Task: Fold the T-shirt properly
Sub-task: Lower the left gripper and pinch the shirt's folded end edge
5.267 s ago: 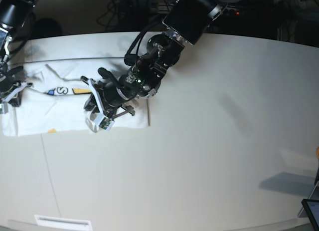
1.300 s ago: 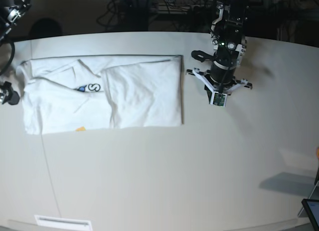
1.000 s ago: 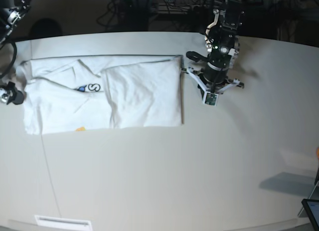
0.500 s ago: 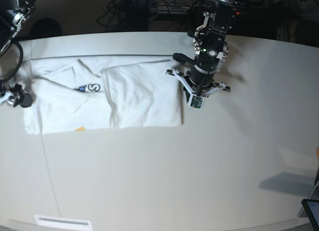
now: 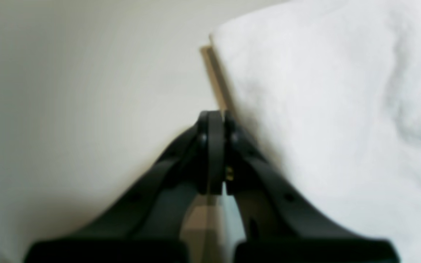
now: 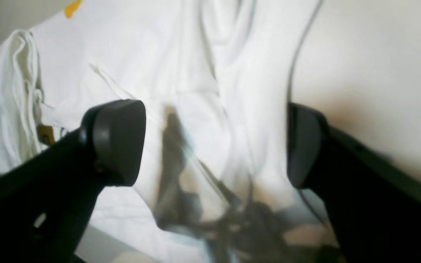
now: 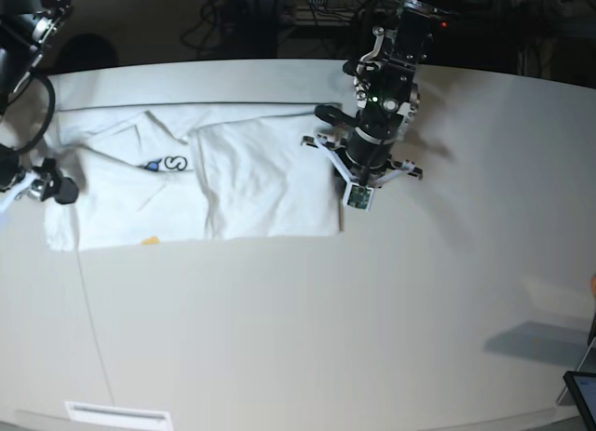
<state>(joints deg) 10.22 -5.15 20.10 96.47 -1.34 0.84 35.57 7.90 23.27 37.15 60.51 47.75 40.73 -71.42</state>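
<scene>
The T-shirt (image 7: 196, 184) lies partly folded and flat on the bench (image 7: 372, 310); it is judged light, limp and prone to bunching, so it is best pinched at a hemmed edge or corner. The left gripper (image 5: 213, 120) has its fingers clenched on nothing beside the shirt's right edge. The right gripper (image 6: 214, 142) hangs over the left end with fingers spread wide, grasping nothing.

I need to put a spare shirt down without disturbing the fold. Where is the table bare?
Bare: the table in front of the T-shirt, and right of the left gripper. Crowded: the shirt's right edge, where that gripper sits, and its left end, under the right gripper.
</scene>
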